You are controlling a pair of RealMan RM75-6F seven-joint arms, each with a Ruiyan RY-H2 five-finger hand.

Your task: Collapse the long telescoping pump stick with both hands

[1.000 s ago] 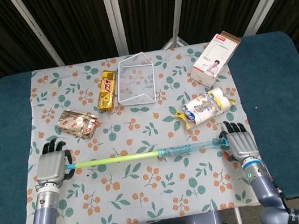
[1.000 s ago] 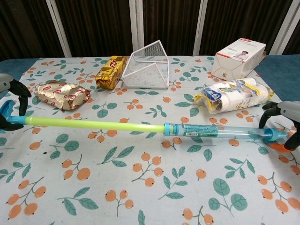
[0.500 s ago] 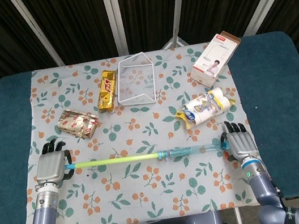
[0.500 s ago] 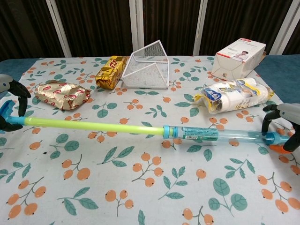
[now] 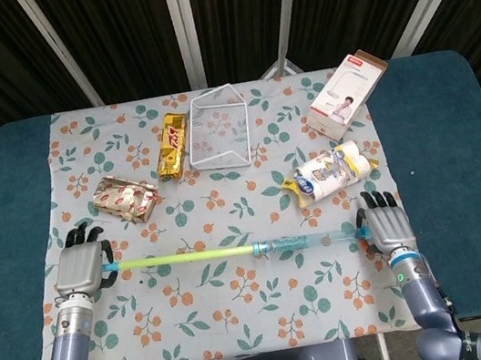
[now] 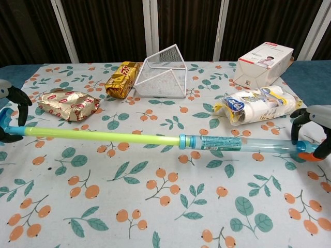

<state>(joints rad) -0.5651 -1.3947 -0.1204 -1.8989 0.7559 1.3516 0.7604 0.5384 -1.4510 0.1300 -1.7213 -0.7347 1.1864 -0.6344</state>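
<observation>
The telescoping pump stick lies left to right across the near half of the table. It has a thin yellow-green rod on the left and a clear blue tube on the right, fully extended. My left hand grips the blue handle at the rod's left end. My right hand holds the tube's right end, by an orange tip. In the chest view the stick hangs slightly above the cloth.
Behind the stick lie a gold-wrapped snack, a gold bar packet, a white wire basket, a white box and a roll pack. The floral cloth covers the table, with blue mat on both sides.
Both hands and the stick have stayed in about the same place. The stick's length looks about the same.
</observation>
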